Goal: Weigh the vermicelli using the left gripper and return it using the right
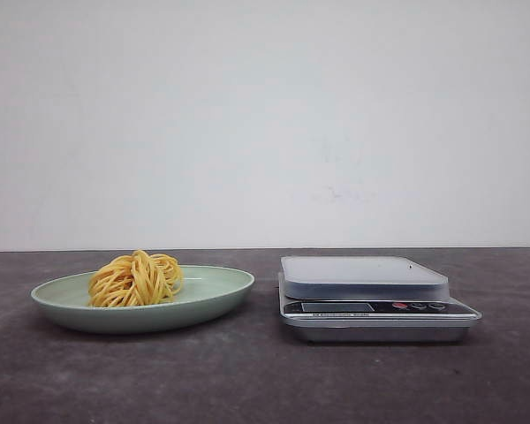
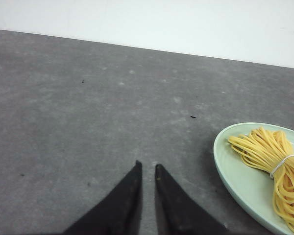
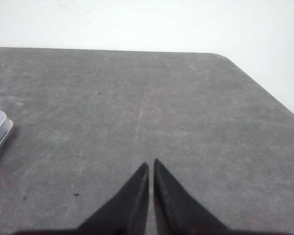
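- The table (image 1: 247, 380) is dark grey and holds everything. No arm shows in the front view.
- The scale (image 1: 371, 300) sits on the table just right of the plate. Its flat top has nothing on it, so I think the weighing has not started.
- The plate (image 1: 212, 296) is pale green and sits left of the scale, close to it but not touching.
- The noodles (image 1: 137, 278) lie in a yellow bundle on the plate, about in the middle. In the left wrist view a thin white band ties the bundle, and the strands fan out from it across the plate.
- The left gripper (image 2: 147, 169) hangs over bare table beside the plate. Its two points are nearly together and hold nothing. The plate is close by, off to one side, so this arm looks nearer to the noodles.
- The right gripper (image 3: 151, 165) is also nearly closed and holds nothing. It hangs over bare table on the scale's far side from the plate.
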